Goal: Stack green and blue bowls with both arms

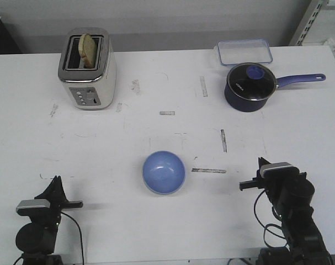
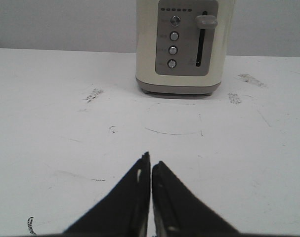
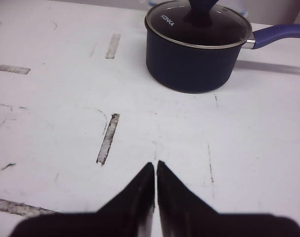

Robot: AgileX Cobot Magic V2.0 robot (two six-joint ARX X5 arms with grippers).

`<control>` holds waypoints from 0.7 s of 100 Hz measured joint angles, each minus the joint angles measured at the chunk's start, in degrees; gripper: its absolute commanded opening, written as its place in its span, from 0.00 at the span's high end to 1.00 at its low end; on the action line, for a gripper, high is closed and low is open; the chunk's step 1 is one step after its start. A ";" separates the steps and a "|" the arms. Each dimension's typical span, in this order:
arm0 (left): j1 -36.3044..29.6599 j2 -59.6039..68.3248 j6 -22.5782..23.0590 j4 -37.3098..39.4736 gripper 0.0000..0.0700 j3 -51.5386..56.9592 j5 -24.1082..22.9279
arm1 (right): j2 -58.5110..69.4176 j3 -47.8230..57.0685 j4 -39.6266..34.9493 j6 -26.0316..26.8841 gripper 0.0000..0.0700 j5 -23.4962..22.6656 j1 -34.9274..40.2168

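1. The blue bowl [image 1: 163, 172] sits upright mid-table [image 1: 101, 143], between the two arms; a pale rim under it hints that the green bowl is already nested beneath, though I cannot tell.
2. Left pincer [image 2: 150, 165] and right pincer [image 3: 155, 167] are both pressed together, holding nothing.
3. Risk: the glossy, curved rim could slip from a pinch, or a nudge could slide the bowl away.
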 measured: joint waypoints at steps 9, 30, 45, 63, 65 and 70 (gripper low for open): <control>0.00 0.00 0.00 0.00 1.00 0.00 0.00 | 0.00 0.00 0.02 0.00 1.00 0.00 0.00; 0.00 0.00 -0.02 -0.02 1.00 0.00 0.00 | 0.00 0.00 0.02 0.00 1.00 0.00 0.00; 0.00 0.00 -0.33 -0.02 1.00 0.00 0.00 | 0.00 0.00 0.02 0.00 1.00 0.00 0.00; 0.00 0.00 -0.39 -0.02 1.00 0.00 0.00 | 0.00 0.00 0.02 0.00 1.00 0.00 0.00; 0.00 0.00 -0.42 -0.02 1.00 0.00 0.00 | 0.00 0.00 0.02 0.00 1.00 0.00 0.00; 0.00 0.00 -0.39 0.00 1.00 0.00 0.00 | -0.04 0.00 0.00 0.00 1.00 0.02 0.00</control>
